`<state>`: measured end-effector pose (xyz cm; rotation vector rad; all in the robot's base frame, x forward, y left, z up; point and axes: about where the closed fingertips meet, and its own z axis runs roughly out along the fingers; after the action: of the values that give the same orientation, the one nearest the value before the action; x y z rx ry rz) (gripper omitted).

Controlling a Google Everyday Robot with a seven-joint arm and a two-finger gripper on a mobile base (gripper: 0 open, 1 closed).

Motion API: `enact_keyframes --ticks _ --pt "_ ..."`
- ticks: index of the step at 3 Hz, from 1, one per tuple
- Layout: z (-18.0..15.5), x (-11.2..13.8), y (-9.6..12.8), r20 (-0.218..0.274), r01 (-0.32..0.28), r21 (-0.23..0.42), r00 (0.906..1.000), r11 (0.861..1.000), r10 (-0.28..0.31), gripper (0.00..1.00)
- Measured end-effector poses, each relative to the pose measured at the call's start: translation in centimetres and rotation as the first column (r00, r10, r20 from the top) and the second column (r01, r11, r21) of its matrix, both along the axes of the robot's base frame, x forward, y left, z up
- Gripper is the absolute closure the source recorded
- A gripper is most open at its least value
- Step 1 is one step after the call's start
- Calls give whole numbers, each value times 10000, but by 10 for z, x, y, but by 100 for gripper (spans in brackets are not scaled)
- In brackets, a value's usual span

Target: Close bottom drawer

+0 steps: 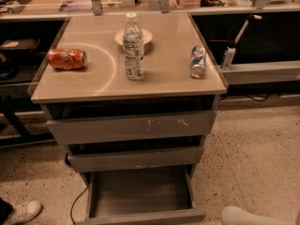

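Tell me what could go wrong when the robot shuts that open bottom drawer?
1. The arm, low at the bottom right corner, sits off to the side of the grey wood-grain bottom drawer; a push on one corner might skew and jam it.
2. A hard shove could shake the grey cabinet and topple the upright clear plastic water bottle or the blue can standing near its top's right edge.

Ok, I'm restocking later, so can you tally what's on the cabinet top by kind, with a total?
Cans: 2 (orange can, blue can)
Bottles: 1 (water bottle)
Plates: 1 (white plate)
Total: 4
The arm sits at the bottom right, beside the open bottom drawer.
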<state>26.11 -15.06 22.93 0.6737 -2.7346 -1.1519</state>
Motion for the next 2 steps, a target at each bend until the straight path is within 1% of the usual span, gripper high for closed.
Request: enact_keyframes --ticks 1,2 --pt "-26 29 -13 116 975 390 9951 9945 -981 100" --pt "-47 49 -24 110 1777 738 9838 9813 -1790 100"
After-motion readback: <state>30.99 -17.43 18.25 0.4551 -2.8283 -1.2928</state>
